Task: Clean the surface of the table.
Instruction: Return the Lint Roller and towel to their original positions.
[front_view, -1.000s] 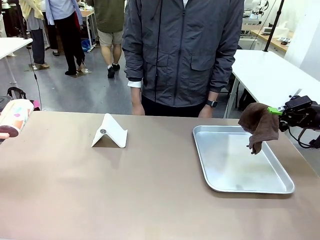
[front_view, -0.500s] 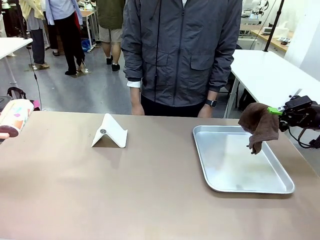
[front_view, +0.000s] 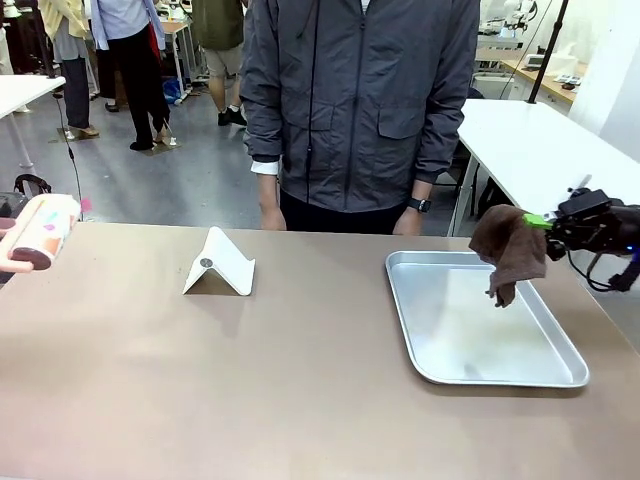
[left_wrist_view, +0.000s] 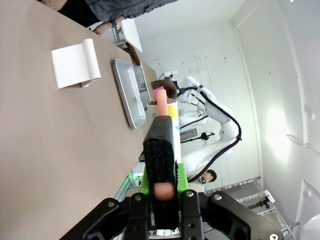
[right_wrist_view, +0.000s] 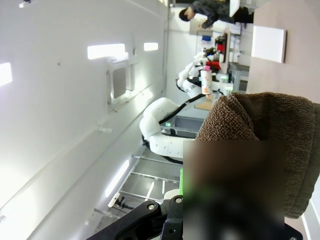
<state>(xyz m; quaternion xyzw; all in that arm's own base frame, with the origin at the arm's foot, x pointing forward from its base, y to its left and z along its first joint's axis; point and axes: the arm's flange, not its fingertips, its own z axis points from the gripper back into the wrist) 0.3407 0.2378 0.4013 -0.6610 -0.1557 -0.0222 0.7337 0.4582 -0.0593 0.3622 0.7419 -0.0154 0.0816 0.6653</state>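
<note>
Taupe table (front_view: 300, 380) lies below right fingers (front_view: 541, 220) clamping cloth (front_view: 510, 250).

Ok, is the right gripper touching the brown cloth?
Touching. The front view shows the brown cloth hanging from the shut right gripper, its top edge pinched in the jaws.

The surface (front_view: 300, 400) is brown, smooth and matt. The tray (front_view: 470, 335) near its right edge is metal and shiny, a bit dull in the middle. The cloth (front_view: 512, 248) above the tray is brown, soft and fuzzy like a towel. The white stand (front_view: 222, 266) near the far edge looks like smooth, matt plastic. The roll (front_view: 45, 230) at the left edge looks wrapped in smooth paper. The left fingers (left_wrist_view: 160, 155) are black and rough, with green pads.
</note>
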